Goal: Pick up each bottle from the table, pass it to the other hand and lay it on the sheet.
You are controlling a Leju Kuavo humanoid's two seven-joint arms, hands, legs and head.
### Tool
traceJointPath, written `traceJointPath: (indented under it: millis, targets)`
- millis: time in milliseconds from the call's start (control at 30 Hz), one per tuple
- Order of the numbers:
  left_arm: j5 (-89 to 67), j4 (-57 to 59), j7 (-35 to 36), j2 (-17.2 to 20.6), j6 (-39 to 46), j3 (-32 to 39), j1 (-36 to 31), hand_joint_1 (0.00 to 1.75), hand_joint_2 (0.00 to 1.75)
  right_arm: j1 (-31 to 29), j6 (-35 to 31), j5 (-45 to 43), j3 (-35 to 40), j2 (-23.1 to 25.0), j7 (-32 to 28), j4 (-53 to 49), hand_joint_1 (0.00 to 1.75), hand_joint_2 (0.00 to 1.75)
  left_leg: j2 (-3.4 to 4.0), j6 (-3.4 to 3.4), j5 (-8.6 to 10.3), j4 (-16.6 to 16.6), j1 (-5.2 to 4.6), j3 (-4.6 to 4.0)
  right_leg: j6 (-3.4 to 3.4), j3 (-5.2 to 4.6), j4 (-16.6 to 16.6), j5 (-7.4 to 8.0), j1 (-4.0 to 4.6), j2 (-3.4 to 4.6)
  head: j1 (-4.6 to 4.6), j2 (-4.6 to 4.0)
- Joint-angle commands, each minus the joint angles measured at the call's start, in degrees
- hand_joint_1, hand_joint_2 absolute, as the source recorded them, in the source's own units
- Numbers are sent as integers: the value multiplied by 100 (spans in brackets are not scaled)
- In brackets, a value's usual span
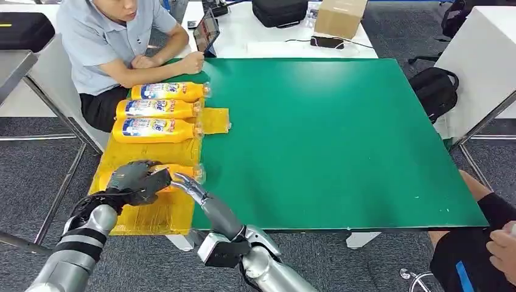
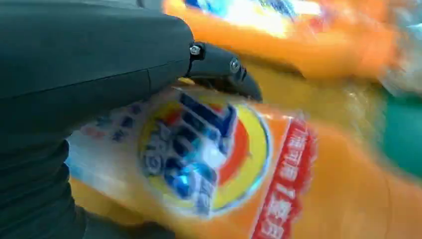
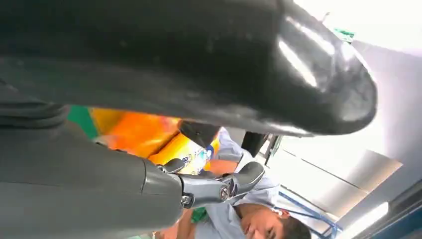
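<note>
Head view: the left hand (image 1: 135,180) is wrapped over an orange bottle (image 1: 182,172) lying on its side on the yellow sheet (image 1: 152,214) at the near left of the green surface (image 1: 341,140); the bottle's cap end points toward the green
Head view, right hand: the right hand (image 1: 193,188) reaches in from below with its fingers stretched toward the cap end of that bottle; whether they touch it cannot be told
Head view, sheet: three more orange bottles (image 1: 159,109) lie side by side on the far part of the sheet, caps toward the green, well apart from the one under the left hand
Head view, people: a seated person (image 1: 115,45) in a pale blue shirt leans on the far left corner of the surface; another person's hand (image 1: 502,246) shows at the near right edge
Left wrist view: dark fingers (image 2: 224,72) curl over the bottle's blue, yellow and red label (image 2: 204,154), blurred, with the sheet beneath
Right wrist view: the thumb and fingers (image 3: 219,186) stand apart with nothing between them; orange bottles lie beyond
</note>
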Motion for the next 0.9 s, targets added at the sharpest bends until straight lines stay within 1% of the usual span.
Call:
traceJointPath:
  millis: [33,67,100,133,233,267,300,333,367,400,433,467,500,533,567,633,700,733,767,800,833,867,900]
  targets:
    - [1434,-571,-157,-186,-739,152,679,0,175,310,11,-120,298,10,-193,212,0,0,12,11,-4,-24,-2,33,-16,30,-23,0,2,3,2,0]
    - [1742,-840,-230,-144,-883,128,846,0,175,306,27,-148,346,-3,-193,186,0,0,10,9,-3,-21,-4,33,-14,31,-20,-2,-1,1,7,0]
    - [1742,-840,-230,-144,-883,128,846,0,175,306,27,-148,346,-3,-193,186,0,0,17,10,-5,-23,-4,36,-17,32,-21,-1,0,7,2,0]
    - [1940,-1146,-236,-25,-963,65,1027,0,175,299,8,-170,409,-25,-193,133,0,0,16,7,-5,-15,-4,28,-11,24,-14,-1,-1,9,2,0]
    - [2152,-1491,-238,222,-1029,-37,1218,0,175,271,-28,-213,431,-49,-193,136,0,0,30,15,-10,-31,0,47,-25,39,-33,-1,6,17,0,0]
    - [2261,-1560,-208,210,-986,-41,1242,0,175,269,-47,-225,423,-57,-193,136,0,0,25,10,-9,-17,-3,30,-14,24,-17,-1,1,17,2,0]
    - [2317,-1596,-206,152,-901,-23,1241,0,175,272,-73,-230,407,-65,-193,133,0,0,29,10,-10,-15,0,32,-14,25,-18,-1,4,20,4,0]
    - [2453,-1644,-233,-34,-776,47,1221,0,175,270,-77,-235,385,-73,-193,140,0,0,23,10,-9,-15,-2,30,-13,24,-17,-2,3,14,2,0]
    - [2675,-1743,-267,-316,-562,207,1217,0,175,290,-91,-234,354,-76,-193,126,0,0,24,14,-9,-19,-1,32,-19,28,-21,-2,5,11,4,0]
    - [2675,-1743,-267,-316,-562,207,1217,0,175,290,-91,-234,354,-76,-193,126,0,0,10,8,-5,-10,1,18,-11,16,-12,-2,4,2,2,0]
    - [2755,-1877,-234,-563,-375,262,1193,0,175,313,-115,-207,353,-84,-193,86,0,0,-2,10,-3,-11,-1,17,-12,16,-13,-5,2,-12,2,0]
    - [2949,-2019,-331,-922,-107,462,1121,0,175,349,-136,-199,331,-88,-193,10,0,0,-2,19,-4,-21,1,28,-25,29,-25,-5,8,-20,2,0]
    - [3128,-2163,-279,-1313,246,723,1017,0,175,365,-171,-180,305,-83,-193,-2,0,0,-18,12,-2,-6,1,8,-10,13,-13,-8,5,-32,2,0]
    - [3227,-2357,-149,-1587,457,861,953,0,175,402,-274,-119,283,-88,-193,-88,0,0,-30,15,0,-3,2,0,-12,12,-12,-10,7,-46,2,0]
    - [3500,-2636,-255,-1946,701,1130,840,0,175,445,-353,-98,244,-84,-193,-180,0,0,-28,11,1,3,4,-10,-7,-3,-7,-8,7,-41,0,0]
    - [3731,-2977,-213,-2138,802,1333,752,0,175,423,-377,-21,222,-60,-193,-140,0,0,-47,20,-1,12,5,-25,-10,-9,-4,-14,10,-63,2,0]
    - [4114,-3169,-292,-2277,741,1548,753,0,175,468,-471,47,254,-101,-193,-342,0,0,-33,21,1,10,6,-31,-11,-16,-5,-10,10,-44,2,0]
    - [4326,-3327,-330,-2352,693,1710,807,0,175,542,-615,36,319,-185,-193,-660,0,0,-16,16,1,7,2,-35,-4,-22,-5,-3,6,-25,4,0]
    - [4465,-3383,-377,-2422,665,1788,825,0,175,592,-716,-34,373,-251,-193,-952,0,0,-11,19,-5,4,3,-24,-8,-12,-8,-5,8,-23,4,0]
    - [4636,-3465,-377,-2519,618,1888,878,0,175,678,-989,-188,508,-418,-193,-1519,0,0,-4,14,-4,5,1,-28,-4,-20,-4,-3,4,-11,2,0]
    - [4661,-3499,-387,-2546,606,1898,930,0,175,707,-1075,-244,519,-494,-193,-1757,0,0,-2,13,-3,4,-4,-29,-2,-24,-3,-1,-1,-10,0,0]
    - [4757,-3512,-460,-2597,650,1940,933,0,175,763,-1362,-451,553,-593,-193,-2415,0,0,-3,13,-4,3,-3,-26,-5,-23,-4,-3,1,-13,2,0]
    - [4847,-3498,-481,-2597,721,1909,921,0,175,792,-1460,-626,498,-685,-193,-2848,0,0,-4,11,-1,3,-3,-29,-2,-28,-3,0,0,-12,0,0]
